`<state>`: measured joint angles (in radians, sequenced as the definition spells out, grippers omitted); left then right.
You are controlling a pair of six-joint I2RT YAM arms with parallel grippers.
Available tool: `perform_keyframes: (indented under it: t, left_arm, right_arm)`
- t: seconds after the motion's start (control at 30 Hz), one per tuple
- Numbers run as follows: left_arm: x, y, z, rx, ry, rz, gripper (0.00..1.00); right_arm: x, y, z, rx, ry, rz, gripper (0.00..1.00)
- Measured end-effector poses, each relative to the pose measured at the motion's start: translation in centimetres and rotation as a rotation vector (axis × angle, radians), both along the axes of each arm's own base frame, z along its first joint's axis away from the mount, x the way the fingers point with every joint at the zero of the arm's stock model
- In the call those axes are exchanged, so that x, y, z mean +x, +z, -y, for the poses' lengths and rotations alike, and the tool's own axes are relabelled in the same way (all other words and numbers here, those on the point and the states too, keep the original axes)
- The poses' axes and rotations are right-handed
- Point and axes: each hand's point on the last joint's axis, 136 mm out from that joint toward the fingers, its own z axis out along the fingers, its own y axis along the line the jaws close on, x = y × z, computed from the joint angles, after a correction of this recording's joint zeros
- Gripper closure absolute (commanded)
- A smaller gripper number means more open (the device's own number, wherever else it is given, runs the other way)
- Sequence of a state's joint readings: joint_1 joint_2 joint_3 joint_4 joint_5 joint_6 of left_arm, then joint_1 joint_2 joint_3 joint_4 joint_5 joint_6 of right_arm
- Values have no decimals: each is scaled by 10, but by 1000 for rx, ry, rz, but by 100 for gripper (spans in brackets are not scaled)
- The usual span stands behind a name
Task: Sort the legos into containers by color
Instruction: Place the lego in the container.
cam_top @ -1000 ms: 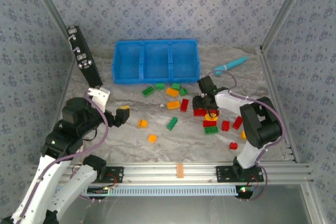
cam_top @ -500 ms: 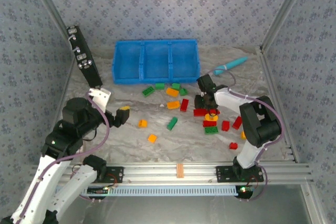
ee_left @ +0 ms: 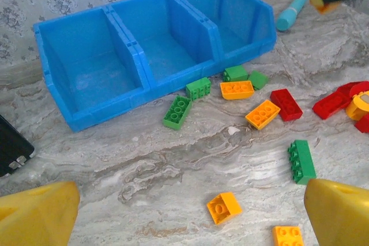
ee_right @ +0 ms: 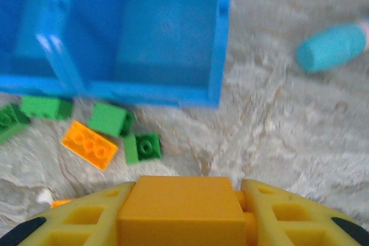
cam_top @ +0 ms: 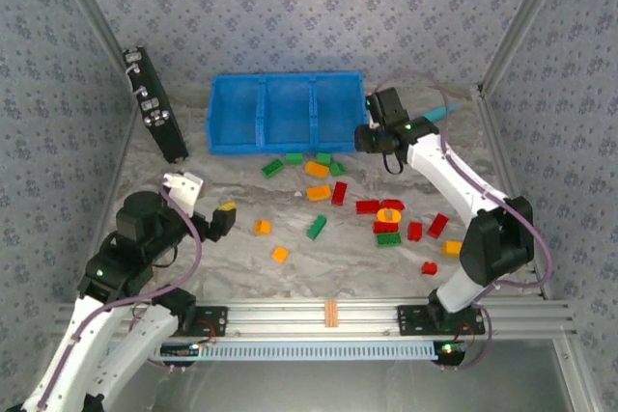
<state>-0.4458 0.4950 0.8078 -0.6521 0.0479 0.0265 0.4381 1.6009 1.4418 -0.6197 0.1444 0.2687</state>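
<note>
My left gripper hangs nearest me, jaws spread wide and empty. Beyond it the loose legos lie scattered on the marble table, with open lanes between them. Farther out, the right gripper pinches an orange brick across its studded top and underside. I judge it light, rigid and slick, so a square grip matters. It hovers just short of the blue bin, at its right-hand corner. There is a thin rim to clear, and the teal pen lies off to the side.
</note>
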Motion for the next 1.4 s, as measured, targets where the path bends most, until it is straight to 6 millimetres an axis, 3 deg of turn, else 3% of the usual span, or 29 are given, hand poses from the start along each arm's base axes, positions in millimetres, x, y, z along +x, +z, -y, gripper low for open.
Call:
perform_keyframes:
  t: [0.1, 0.2, 0.33, 0.43, 0.6, 0.8, 1.0, 1.23, 1.33, 1.4]
  left_arm:
    - [0, -4, 0, 8, 3, -2, 0]
    - [1, -10, 0, 17, 4, -10, 0]
    - [2, -12, -3, 28, 22, -10, 0]
    - [3, -12, -5, 39, 31, -5, 0]
    - [4, -12, -6, 48, 35, 0, 0]
    - [4, -11, -7, 51, 42, 2, 0]
    - [3, -12, -8, 48, 44, 8, 0]
    - [3, -14, -7, 50, 38, 4, 0]
    - [3, -14, -7, 50, 38, 4, 0]
    - [3, -14, -7, 50, 38, 4, 0]
  right_arm:
    - [15, 37, -16, -12, 31, 92, 67]
    - [33, 62, -34, -22, 58, 168, 67]
    - [65, 67, -52, -23, 77, 219, 67]
    - [93, 51, -63, -35, 80, 217, 67]
    - [134, 5, -74, -64, 76, 176, 67]
    - [162, -45, -65, -84, 47, 111, 65]
    - [171, -77, -52, -81, 17, 52, 54]
    - [162, -93, -52, -75, 29, 12, 43]
    - [150, -89, -52, -71, 44, 1, 38]
    - [141, -76, -51, -63, 55, 7, 38]
